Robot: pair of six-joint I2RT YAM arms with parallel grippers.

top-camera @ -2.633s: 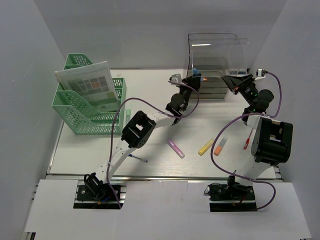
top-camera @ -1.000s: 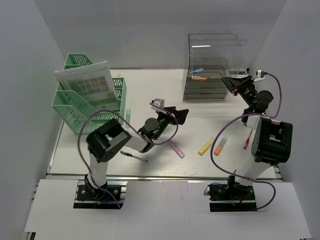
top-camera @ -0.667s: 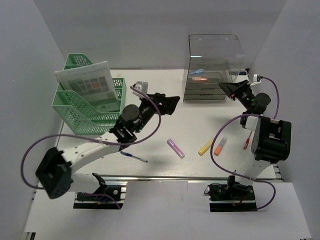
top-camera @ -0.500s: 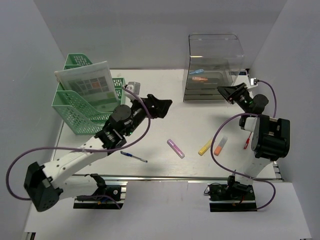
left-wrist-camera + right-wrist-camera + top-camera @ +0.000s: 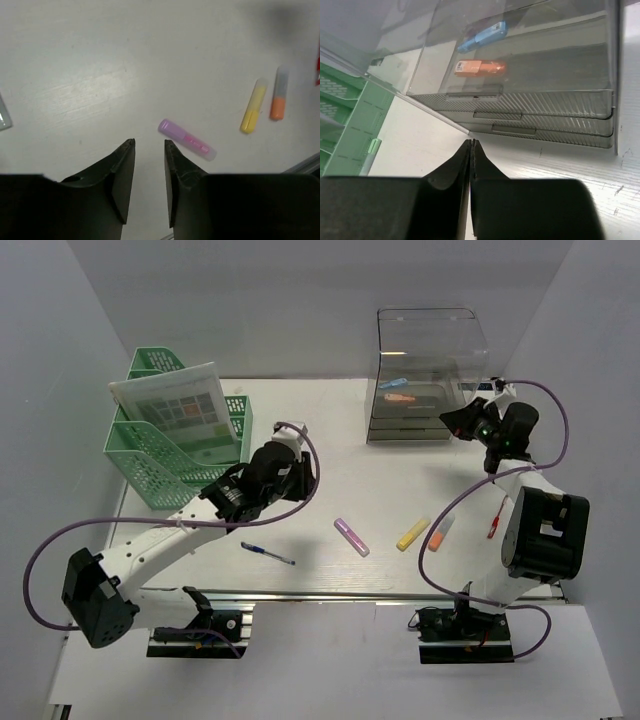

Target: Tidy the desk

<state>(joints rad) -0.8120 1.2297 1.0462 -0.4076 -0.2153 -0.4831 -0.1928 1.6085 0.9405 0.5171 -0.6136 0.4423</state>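
Observation:
The white desk [image 5: 300, 400] holds a purple highlighter [image 5: 351, 537], a yellow one [image 5: 411, 533], an orange one [image 5: 437, 534], a red pen [image 5: 493, 523] and a blue pen [image 5: 267, 554]. My left gripper [image 5: 268, 483] hangs open and empty above the desk's middle, pointing down. In the left wrist view its tips [image 5: 149, 143] are just left of the purple highlighter [image 5: 186, 140]. My right gripper [image 5: 455, 422] is shut and empty beside the clear drawer organiser [image 5: 425, 390]; it also shows in the right wrist view [image 5: 471, 142].
Green file racks [image 5: 180, 455] holding a booklet [image 5: 178, 405] stand at the back left. The organiser's top tray holds a blue highlighter [image 5: 482, 36] and an orange one [image 5: 480, 66]. Pale grey walls close in the desk. A metal rail [image 5: 330, 592] runs along the front edge.
My left arm has pulled back from the organiser, leaving a blue highlighter there, swung left and now points down over the desk's middle. My right gripper has shifted slightly near the organiser.

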